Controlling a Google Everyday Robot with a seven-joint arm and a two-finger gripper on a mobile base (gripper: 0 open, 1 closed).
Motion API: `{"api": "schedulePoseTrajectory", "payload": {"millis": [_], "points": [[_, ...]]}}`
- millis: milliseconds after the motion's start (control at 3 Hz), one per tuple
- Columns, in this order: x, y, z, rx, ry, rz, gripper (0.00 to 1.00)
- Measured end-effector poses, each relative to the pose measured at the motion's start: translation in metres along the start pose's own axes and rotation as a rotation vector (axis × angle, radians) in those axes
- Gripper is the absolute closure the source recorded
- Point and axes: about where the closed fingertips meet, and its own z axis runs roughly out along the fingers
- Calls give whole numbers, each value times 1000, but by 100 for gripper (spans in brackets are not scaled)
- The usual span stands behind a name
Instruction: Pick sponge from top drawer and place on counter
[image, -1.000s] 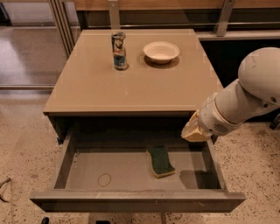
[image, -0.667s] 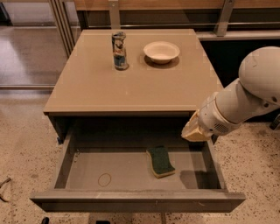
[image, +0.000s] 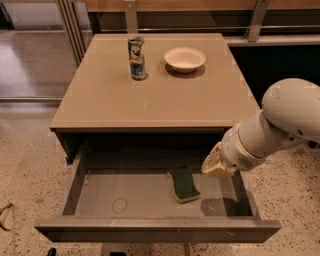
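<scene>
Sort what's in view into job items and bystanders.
Job: sponge, lying in the open top drawer; counter; gripper, over the drawer's right side, apart from the sponge.
Lying about: can and bowl, both on the counter.

Gripper over top drawer right end; clear gap to sponge.

Sponge in top drawer, jaws just R of it; can & bowl on counter.
</scene>
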Motion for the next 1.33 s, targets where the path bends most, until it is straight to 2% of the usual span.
{"api": "schedulePoseTrajectory", "payload": {"millis": [667,1000,1333], "points": [[10,20,40,-53,-43,-27,26],[10,23,54,-58,-69,-48,8],[6,18,76,-54,-100,-74,14]]}}
